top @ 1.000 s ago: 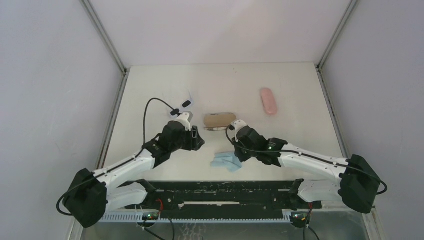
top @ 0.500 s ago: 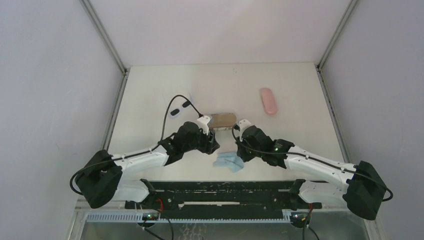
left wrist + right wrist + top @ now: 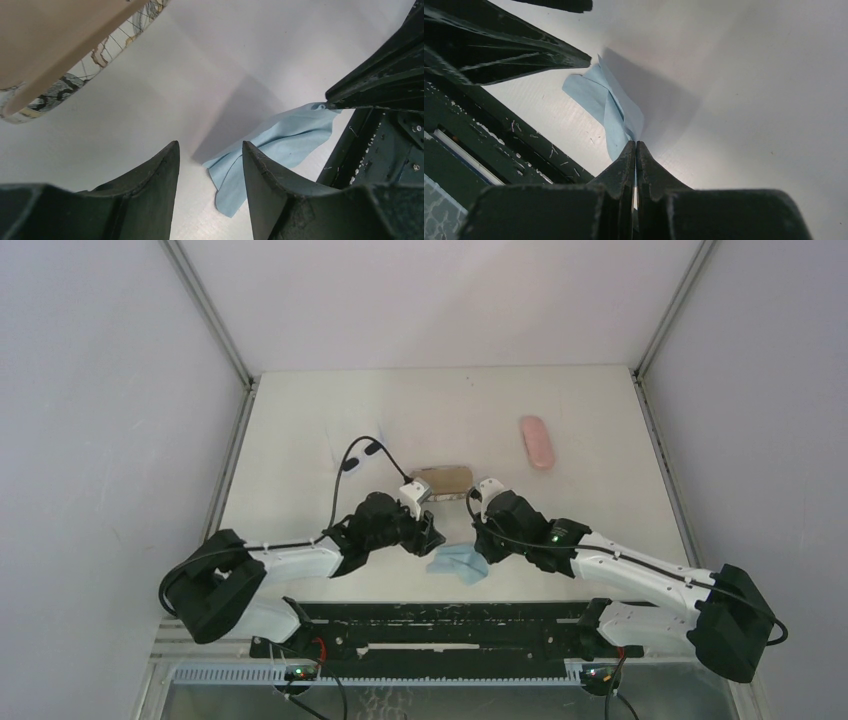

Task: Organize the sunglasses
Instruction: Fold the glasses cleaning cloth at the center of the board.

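Since a second ago my left pincer (image 3: 210,150) has swung right, off the white sunglasses (image 3: 361,456), which lie left of the tan case (image 3: 440,480). The black pair I cannot see. That pincer now stands open and empty on the near side of the case, aimed at the cloth (image 3: 280,145). My right pincer (image 3: 635,145), near and right of the case, is closed on one corner of the cloth and seems to hold it partly raised. I judge the left should take the free edge next. It should come in low, clear of the case's rim and well apart from my right fingers, bite only cloth, and close fully before either arm pulls, so the cloth spreads instead of slipping loose.
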Motion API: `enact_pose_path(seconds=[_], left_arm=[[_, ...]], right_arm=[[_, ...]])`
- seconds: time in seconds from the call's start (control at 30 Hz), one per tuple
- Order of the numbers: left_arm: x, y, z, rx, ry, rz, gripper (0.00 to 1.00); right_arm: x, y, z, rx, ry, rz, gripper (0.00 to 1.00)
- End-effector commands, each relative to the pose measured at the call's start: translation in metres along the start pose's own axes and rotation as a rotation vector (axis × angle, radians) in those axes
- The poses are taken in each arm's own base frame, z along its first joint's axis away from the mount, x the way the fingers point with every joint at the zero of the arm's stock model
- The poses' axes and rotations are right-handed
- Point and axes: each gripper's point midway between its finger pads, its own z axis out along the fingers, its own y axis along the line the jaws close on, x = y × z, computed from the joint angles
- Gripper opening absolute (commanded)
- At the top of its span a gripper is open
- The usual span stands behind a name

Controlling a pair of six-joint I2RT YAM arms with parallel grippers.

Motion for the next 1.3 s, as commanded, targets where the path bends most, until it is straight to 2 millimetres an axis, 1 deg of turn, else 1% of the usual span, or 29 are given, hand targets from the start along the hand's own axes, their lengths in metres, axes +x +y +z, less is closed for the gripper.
enact_pose_path(seconds=[0.0,0.17,0.27,0.63,0.8,1.0,1.13,1.27], left_arm=[[-0.001,-0.009,0.012,0.07,-0.034,0.012,0.53],[0.008,-0.008,0.02,0.086,-0.025,-0.01,0.53],[0.013,-0.004,0.021,0.069,-0.021,-0.01,0.53],[0.031,-0.002,0.024,0.08,0.014,-0.007,0.52],[0.034,-0.006,0.021,0.105,0.003,-0.022,0.51],[0.032,-0.009,0.014,0.119,-0.02,-0.023,0.52],[0.028,-0.01,0.013,0.122,-0.032,-0.015,0.52],[0.03,-0.012,0.016,0.138,-0.018,-0.012,0.52]], right_arm=[[-0.011,0.004,-0.004,-0.026,-0.047,-0.007,0.0],[-0.011,0.003,-0.005,-0.022,-0.045,-0.007,0.0],[-0.01,0.002,-0.006,-0.02,-0.042,-0.006,0.0],[-0.01,0.002,-0.006,-0.019,-0.044,-0.005,0.0],[-0.009,-0.001,-0.004,-0.006,-0.036,-0.004,0.0],[-0.008,-0.002,-0.004,-0.001,-0.032,-0.004,0.0],[-0.007,-0.003,-0.004,0.0,-0.029,-0.003,0.0],[-0.008,-0.003,-0.004,-0.001,-0.031,-0.003,0.0]])
